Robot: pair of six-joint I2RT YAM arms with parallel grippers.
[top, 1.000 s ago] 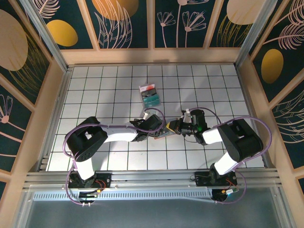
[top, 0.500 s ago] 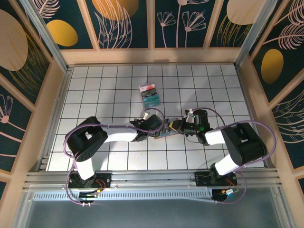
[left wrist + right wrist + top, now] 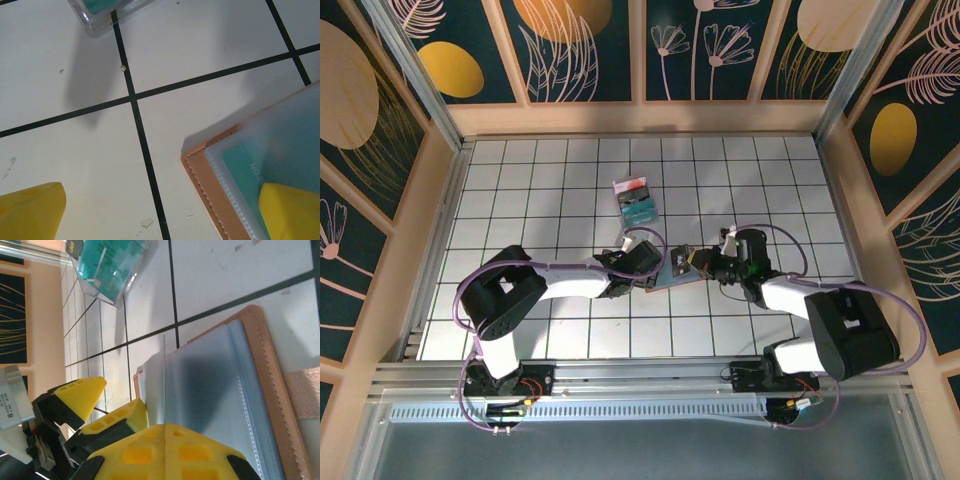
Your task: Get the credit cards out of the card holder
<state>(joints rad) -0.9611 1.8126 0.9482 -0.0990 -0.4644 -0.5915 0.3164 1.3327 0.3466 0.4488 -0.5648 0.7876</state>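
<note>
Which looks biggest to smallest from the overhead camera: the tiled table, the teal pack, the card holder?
1. tiled table, by far.
2. teal pack and card holder look alike; the holder is partly covered, so I won't rank them.

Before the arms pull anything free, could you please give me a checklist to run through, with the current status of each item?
1. Card holder lies open on the table: ok.
2. Left hand open, one finger on the holder: ok.
3. Right hand shut on a dark card: ok.
4. Teal card out of its sleeve: not ok, it is inside.
5. Right hand also pinching a sleeve: cannot tell.
6. Teal pack apart from the holder: ok.
</note>
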